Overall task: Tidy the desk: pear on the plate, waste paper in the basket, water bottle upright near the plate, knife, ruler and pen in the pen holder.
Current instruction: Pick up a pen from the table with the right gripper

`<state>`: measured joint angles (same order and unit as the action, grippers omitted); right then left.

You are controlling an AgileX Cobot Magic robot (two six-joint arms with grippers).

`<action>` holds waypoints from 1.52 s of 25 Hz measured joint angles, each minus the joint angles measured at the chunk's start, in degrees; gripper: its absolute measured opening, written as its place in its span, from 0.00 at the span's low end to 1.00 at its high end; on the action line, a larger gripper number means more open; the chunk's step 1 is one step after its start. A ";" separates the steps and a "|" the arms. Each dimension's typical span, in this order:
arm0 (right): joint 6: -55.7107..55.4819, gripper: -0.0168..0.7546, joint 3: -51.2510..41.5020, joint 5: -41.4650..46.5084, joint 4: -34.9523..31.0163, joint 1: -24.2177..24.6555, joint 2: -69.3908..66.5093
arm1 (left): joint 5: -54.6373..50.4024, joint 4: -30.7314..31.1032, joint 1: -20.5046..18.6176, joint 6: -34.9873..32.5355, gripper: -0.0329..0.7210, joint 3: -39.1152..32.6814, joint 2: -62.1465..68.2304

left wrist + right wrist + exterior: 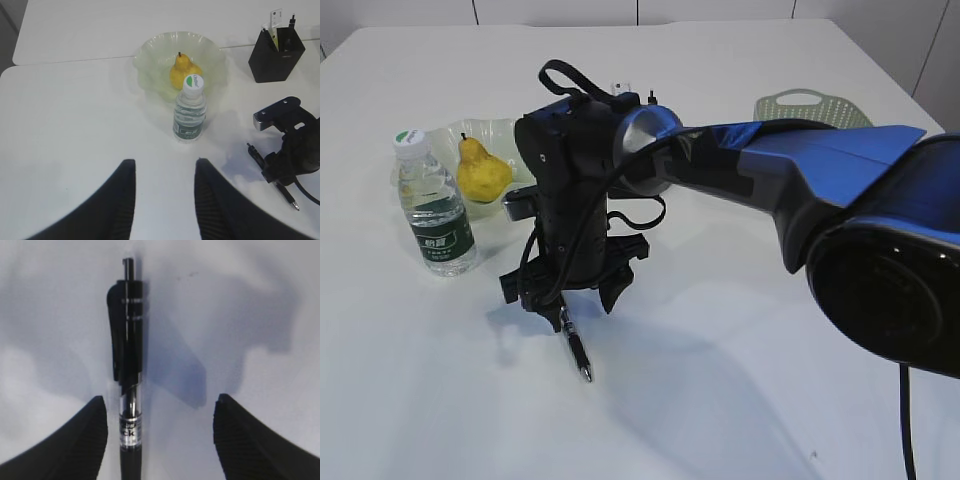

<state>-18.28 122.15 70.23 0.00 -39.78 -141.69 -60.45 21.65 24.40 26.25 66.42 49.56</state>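
Right now my right arm (pixel 800 190) reaches in from the right side of the exterior view and across the middle of the desk (pixel 740 380), its wrist bent so that my right gripper (pixel 570 290) points straight down at the tabletop. Its jaws stand apart, grasping nothing. The pen (pixel 129 370) lies flat on the desk between my two fingers (pixel 82 440), closer to the left-hand one in the wrist view, and I cannot tell whether that finger touches it. Its black clip end points away from my wrist camera; in the exterior view its tip sticks out from under the gripper toward the camera.

My left gripper (pixel 165 200) hangs above the desk with its jaws partly apart and nothing between them, aimed toward the water bottle (pixel 190 112). That bottle stands upright, white cap on top, just beside the near edge of the plate (pixel 150 55). The pear (pixel 182 70) sits on the plate, stem up.

The pen holder (pixel 275 65) stands well to the right of the plate in my left wrist view, with the ruler (pixel 274 22) and another dark item poking out of its top. The basket (pixel 810 105) rests on the far right part of the desk, partly hidden behind my right arm, and I cannot see what lies inside it.
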 joint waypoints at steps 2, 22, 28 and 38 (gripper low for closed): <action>0.00 0.70 0.00 0.00 -0.44 0.00 0.00 | 0.00 0.00 0.00 0.00 0.41 0.00 0.00; 0.09 0.70 0.00 0.00 -1.35 0.00 -0.36 | 0.00 0.00 0.00 0.00 0.41 0.00 0.00; 0.22 0.70 0.32 0.00 -1.35 0.00 -0.48 | 0.00 0.00 0.00 0.00 0.41 0.00 0.00; 0.55 0.69 0.32 0.00 -1.24 0.00 -1.21 | 0.00 0.00 0.00 0.00 0.41 0.00 0.00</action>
<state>-17.74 122.46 70.23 -1.24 -39.78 -142.90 -60.45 21.65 24.40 26.25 66.42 49.56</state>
